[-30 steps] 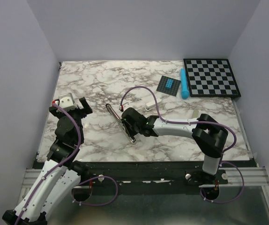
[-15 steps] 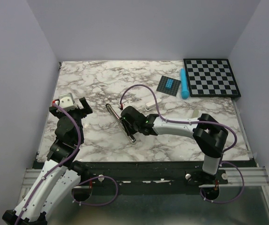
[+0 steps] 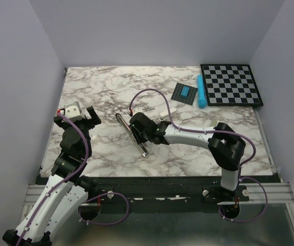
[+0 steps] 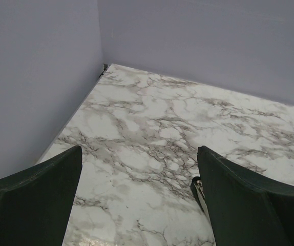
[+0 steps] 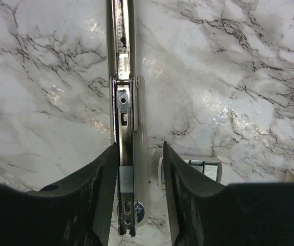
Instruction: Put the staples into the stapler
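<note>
Lying opened out flat on the marble table (image 3: pixel 96 87), the stapler (image 3: pixel 121 122) was recorded near the table's middle. In the overhead view its long axis ran diagonally, from far-left to near-right.

- Stapler, right wrist view: the shiny channel (image 5: pixel 122 102) ran straight away from the camera and passed lengthwise between the two fingers. It sat close against the left-hand finger, with a gap of bare marble before the right-hand one.
- Box of staples (image 5: pixel 203 169): a small white box with silvery strips showing at its open face. It sat just outside the right-hand finger, beside the stapler and not in line with the channel.
- Right gripper (image 5: pixel 139 148): low over the stapler's middle, jaws partly spread and astride the channel, pinching nothing.
- Left gripper (image 4: pixel 139 154): raised at the table's left side, well apart from the stapler, jaws spread fully and empty.
- Judgement: the right arm was much the nearer to both stapler and box. Closing would have caught the channel across its width, while reaching the box would have called for a short sideways shift.
- Elsewhere, far right corner: chessboard (image 3: pixel 231 84), blue tube (image 3: pixel 202 91) and dark tile (image 3: pixel 184 93), all well apart from the work.
</note>
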You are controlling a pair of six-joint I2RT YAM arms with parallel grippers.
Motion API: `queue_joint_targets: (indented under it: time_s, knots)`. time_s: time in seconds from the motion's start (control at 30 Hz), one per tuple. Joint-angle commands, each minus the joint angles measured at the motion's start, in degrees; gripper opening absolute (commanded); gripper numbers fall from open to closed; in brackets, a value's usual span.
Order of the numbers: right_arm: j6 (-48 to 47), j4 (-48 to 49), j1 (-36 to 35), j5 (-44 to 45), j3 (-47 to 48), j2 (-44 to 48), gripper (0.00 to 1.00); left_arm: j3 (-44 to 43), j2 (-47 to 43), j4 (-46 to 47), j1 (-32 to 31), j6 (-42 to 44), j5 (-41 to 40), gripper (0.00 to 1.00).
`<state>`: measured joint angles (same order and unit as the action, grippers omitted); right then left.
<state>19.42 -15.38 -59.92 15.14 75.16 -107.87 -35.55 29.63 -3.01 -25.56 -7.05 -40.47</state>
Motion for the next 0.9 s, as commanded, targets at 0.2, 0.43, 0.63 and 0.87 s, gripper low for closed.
queue_joint_targets:
  time_s: [0.2, 0.43, 0.63, 0.87]
  knots:
    - [-0.3, -3.6, 0.1, 1.7, 0.6, -2.4, 0.49, 0.4, 0.0, 0.4, 0.3, -0.5, 0.7, 0.99]
    - [0.0, -4.8, 0.1, 0.4, -0.7, -1.9, 0.49, 0.3, 0.4, 0.4, 0.3, -0.7, 0.8, 0.99]
    - [0.4, -5.9, 0.2, -0.6, -1.9, -1.5, 0.49, 0.4, 0.6, 0.4, 0.3, -0.8, 1.0, 0.99]
    - [1.1, -7.5, 0.1, -1.9, -4.1, 1.9, 0.49, 0.4, 1.0, 0.5, 0.3, -0.9, 1.0, 0.99]
